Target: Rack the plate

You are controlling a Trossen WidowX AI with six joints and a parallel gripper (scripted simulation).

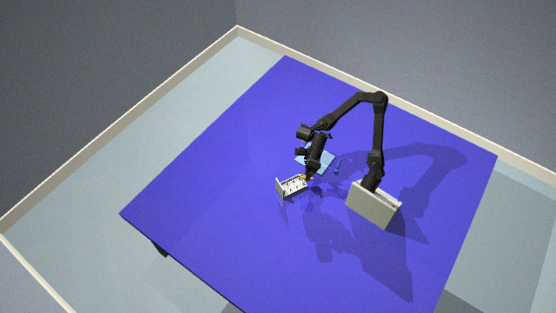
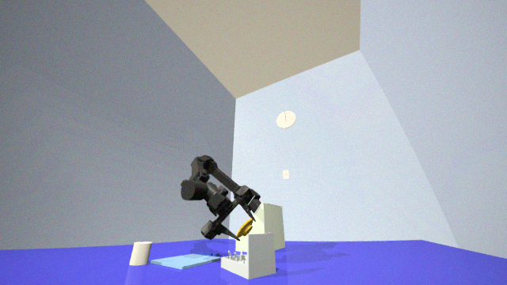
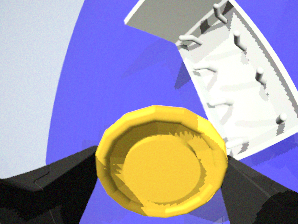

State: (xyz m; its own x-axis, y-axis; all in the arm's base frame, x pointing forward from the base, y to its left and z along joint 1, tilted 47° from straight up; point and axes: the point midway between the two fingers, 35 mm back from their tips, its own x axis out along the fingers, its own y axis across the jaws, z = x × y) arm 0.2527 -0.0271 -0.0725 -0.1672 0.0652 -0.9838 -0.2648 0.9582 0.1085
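A yellow plate (image 1: 307, 177) (image 2: 244, 229) (image 3: 161, 170) is tilted steeply in the air, held by opposite sides of its rim. My gripper (image 1: 308, 178) (image 2: 246, 229) (image 3: 161, 159) is shut on it, one finger on each side. The white dish rack (image 1: 280, 189) (image 2: 261, 255) (image 3: 160, 21) stands on the table with a tall panel at one end and short pegs in two rows. The plate is above table height beside the rack's end away from the panel, and in the wrist view its rim overlaps the rack's near corner. It is not between the pegs.
A light blue board (image 1: 327, 167) (image 2: 183, 261) lies behind the rack, with a small dark blue utensil (image 1: 337, 166) beside it. A cream cup (image 2: 140, 253) stands near the board. A large pale block (image 1: 373, 206) (image 2: 274, 226) stands at the arm's base.
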